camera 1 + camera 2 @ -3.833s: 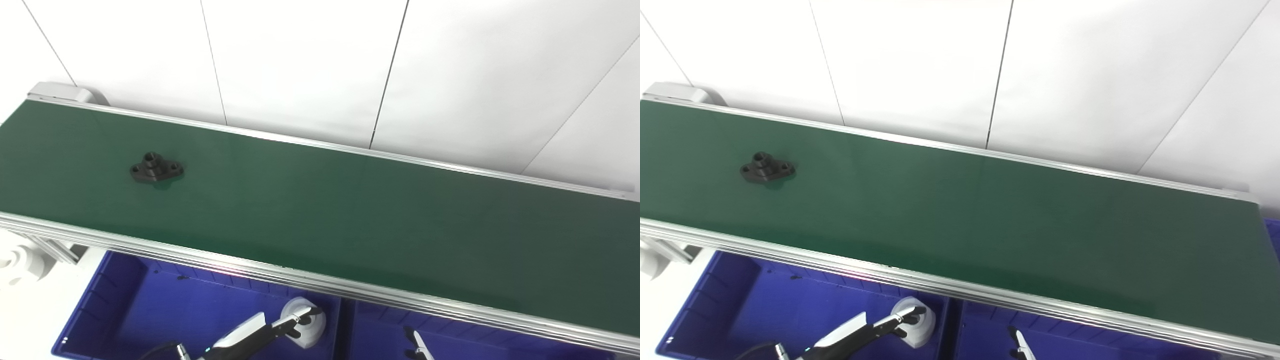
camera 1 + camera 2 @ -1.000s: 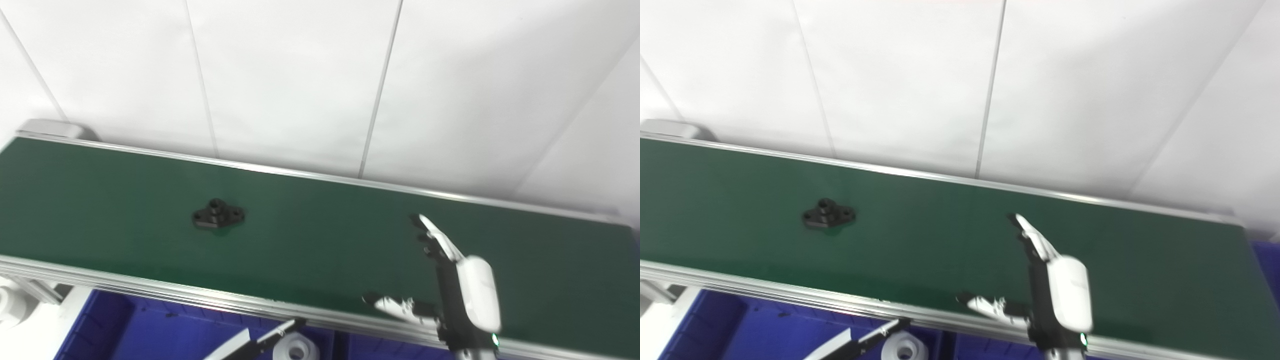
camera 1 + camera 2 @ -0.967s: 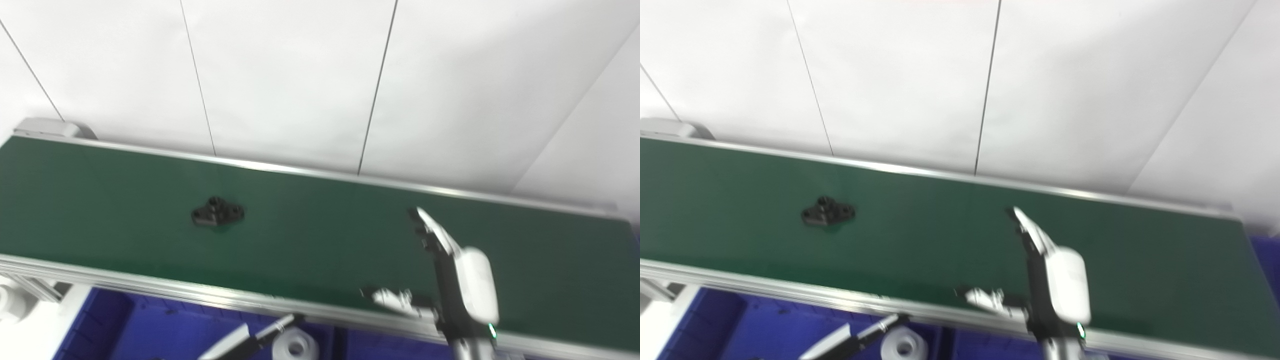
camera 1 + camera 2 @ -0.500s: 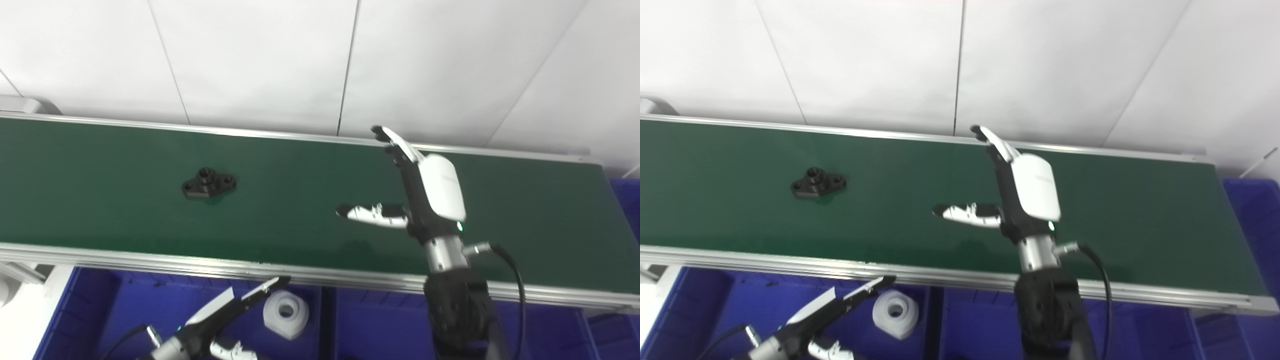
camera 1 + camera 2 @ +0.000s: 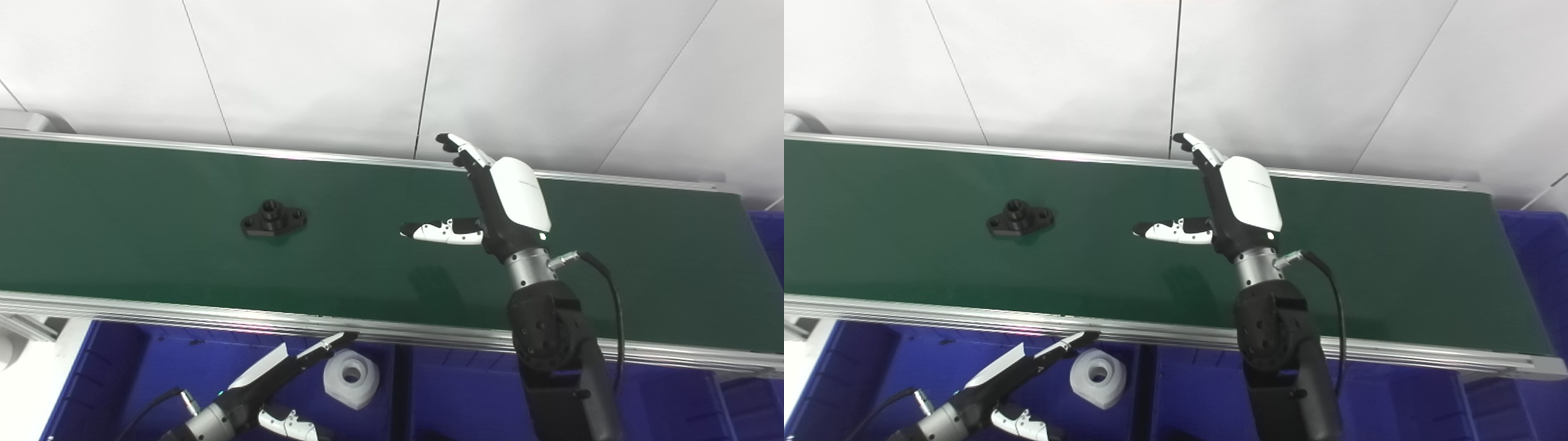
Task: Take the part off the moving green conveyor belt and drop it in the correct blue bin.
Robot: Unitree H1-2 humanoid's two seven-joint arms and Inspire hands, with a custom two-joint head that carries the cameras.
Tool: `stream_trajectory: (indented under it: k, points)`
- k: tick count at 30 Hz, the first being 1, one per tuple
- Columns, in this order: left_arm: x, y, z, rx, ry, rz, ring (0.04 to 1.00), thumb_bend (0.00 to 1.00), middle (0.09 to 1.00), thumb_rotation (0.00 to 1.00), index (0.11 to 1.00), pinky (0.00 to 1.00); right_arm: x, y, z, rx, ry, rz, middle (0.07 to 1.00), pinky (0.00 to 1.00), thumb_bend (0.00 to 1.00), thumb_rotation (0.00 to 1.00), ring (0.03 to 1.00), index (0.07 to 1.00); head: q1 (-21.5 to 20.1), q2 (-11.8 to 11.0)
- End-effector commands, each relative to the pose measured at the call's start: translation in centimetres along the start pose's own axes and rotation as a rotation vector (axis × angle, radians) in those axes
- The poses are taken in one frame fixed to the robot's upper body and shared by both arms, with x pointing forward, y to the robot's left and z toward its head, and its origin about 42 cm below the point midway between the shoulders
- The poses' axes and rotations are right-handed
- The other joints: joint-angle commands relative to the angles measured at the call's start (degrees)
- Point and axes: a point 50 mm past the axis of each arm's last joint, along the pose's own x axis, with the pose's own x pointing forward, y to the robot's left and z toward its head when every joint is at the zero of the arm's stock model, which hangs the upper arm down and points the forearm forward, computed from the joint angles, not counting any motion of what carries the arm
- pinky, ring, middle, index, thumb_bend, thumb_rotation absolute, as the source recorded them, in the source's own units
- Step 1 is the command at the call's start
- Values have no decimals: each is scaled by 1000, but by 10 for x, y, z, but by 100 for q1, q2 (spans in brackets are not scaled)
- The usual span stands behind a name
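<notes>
Your black flanged part [image 5: 273, 218] lies flat on the green belt [image 5: 122, 202], white part [image 5: 350, 378] in the blue bin [image 5: 122, 380] below, right hand [image 5: 490, 196] spread empty over the belt, left hand [image 5: 275, 392] open, empty, nothing between.

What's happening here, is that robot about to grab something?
Looks that way. A small black part lies on the green conveyor belt. The right robot hand hangs open above the belt, to the right of the part, not touching it. The left robot hand is low over a blue bin that holds a white part.
</notes>
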Motion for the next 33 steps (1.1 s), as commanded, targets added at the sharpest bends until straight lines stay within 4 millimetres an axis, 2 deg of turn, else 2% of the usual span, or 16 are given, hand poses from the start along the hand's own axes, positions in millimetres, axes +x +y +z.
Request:
stream_trajectory:
  k: [1,13,24,33]
  points:
    - [-1,5,11,32,-63,29,990,909,1000,575,1000,932,10,-9,7,-6,-47,-29,828,657,858,468,762,859,42,12]
    - [-16,-12,21,19,-75,38,998,909,1000,572,1000,936,32,0,8,-45,-89,70,833,641,862,469,767,863,446,45]
    - [2,-22,24,-7,-94,53,1000,918,1000,570,1000,944,53,7,16,-80,-107,165,839,708,857,429,793,868,808,151]
    - [8,-27,27,-22,-107,64,992,928,1000,561,1000,932,67,17,24,-96,-123,236,839,679,854,416,780,874,970,146]
